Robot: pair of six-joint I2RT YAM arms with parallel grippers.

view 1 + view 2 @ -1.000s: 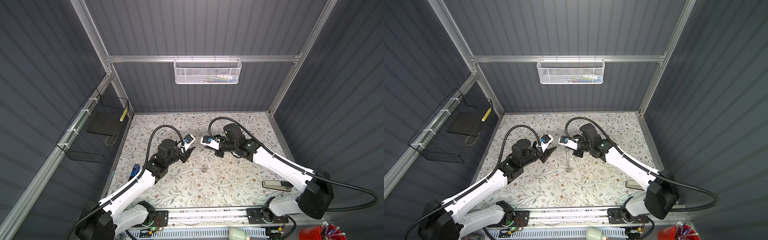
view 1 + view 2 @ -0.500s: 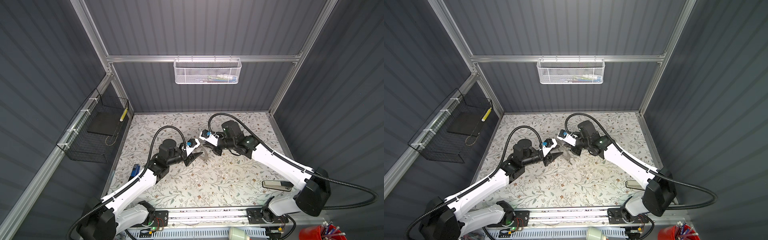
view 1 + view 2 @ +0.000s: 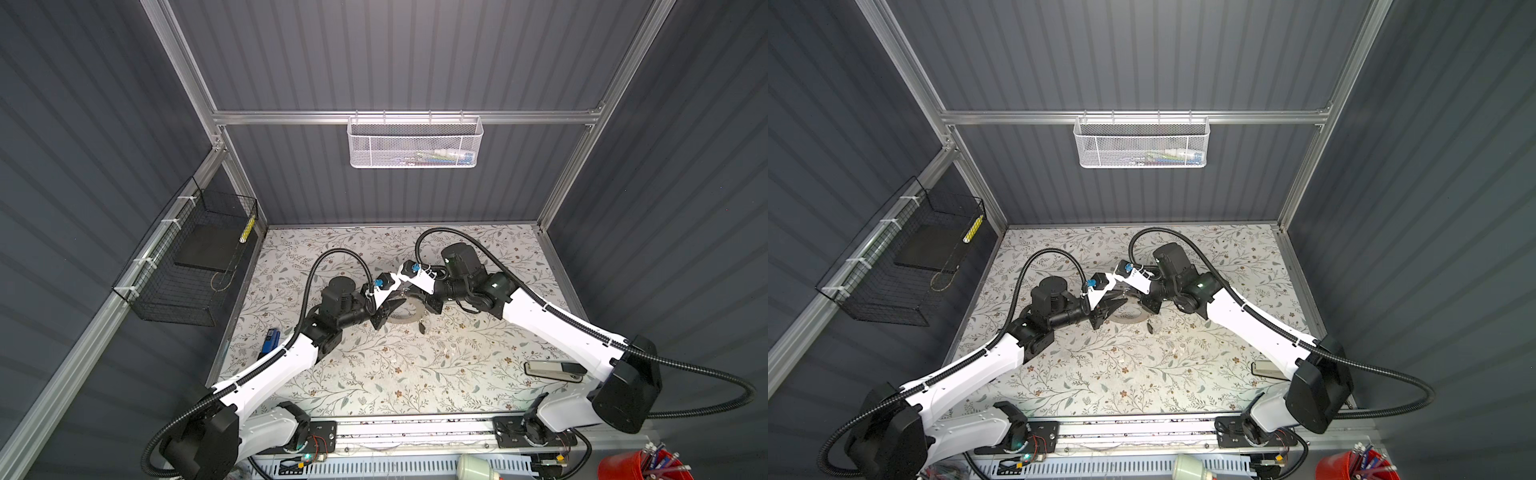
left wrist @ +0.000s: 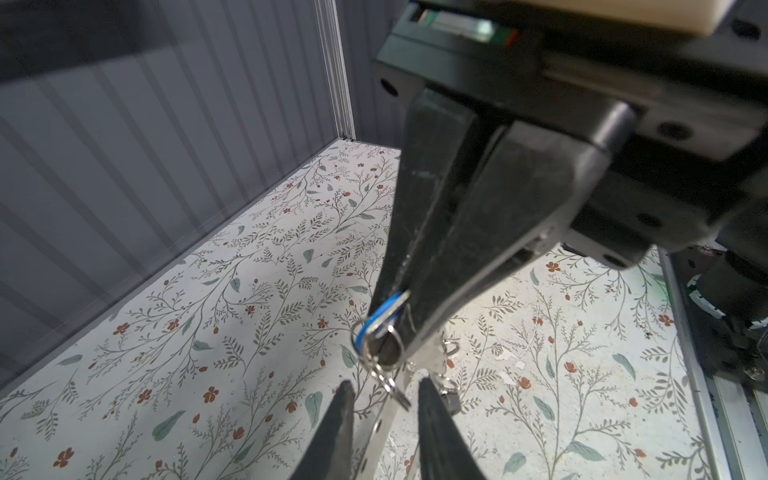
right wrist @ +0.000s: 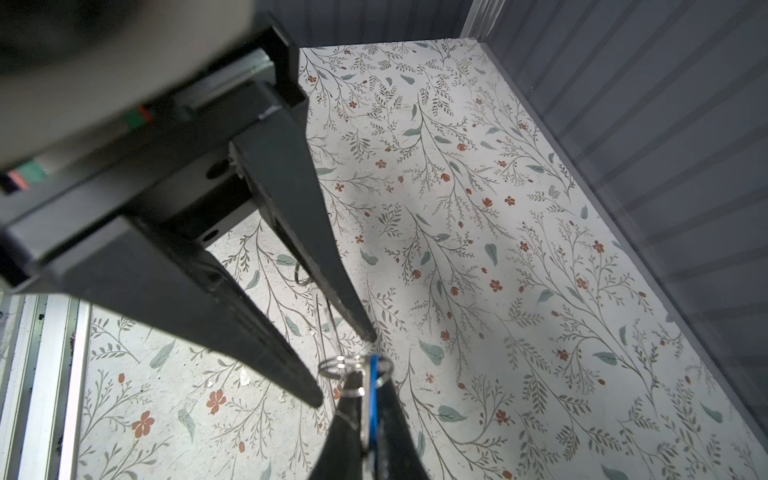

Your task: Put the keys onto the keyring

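Observation:
In both top views the two grippers meet over the mat's middle, above the flat grey keyring (image 3: 409, 320) (image 3: 1130, 319). My right gripper (image 5: 366, 376) (image 4: 395, 336) is shut on the silvery key's blue tag (image 5: 374, 399) (image 4: 382, 311), and a small wire loop (image 5: 353, 365) pokes out at its tips. My left gripper (image 4: 386, 392) (image 3: 392, 309) straddles the keyring's band (image 4: 384, 428), seen edge-on; the jaws stand apart, with a gap on each side of the band. The black oval key (image 3: 422, 328) (image 3: 1149, 327) hangs from the ring at its lower right.
A blue block (image 3: 271, 337) lies at the mat's left edge. A grey and black stapler-like thing (image 3: 555, 370) lies front right. A black wire basket (image 3: 195, 266) hangs on the left wall and a white mesh basket (image 3: 415, 143) on the back rail.
My left gripper has moved right, up to the right gripper, and its jaws have narrowed around the keyring's band. The right gripper has hardly moved, still shut on the blue tag.

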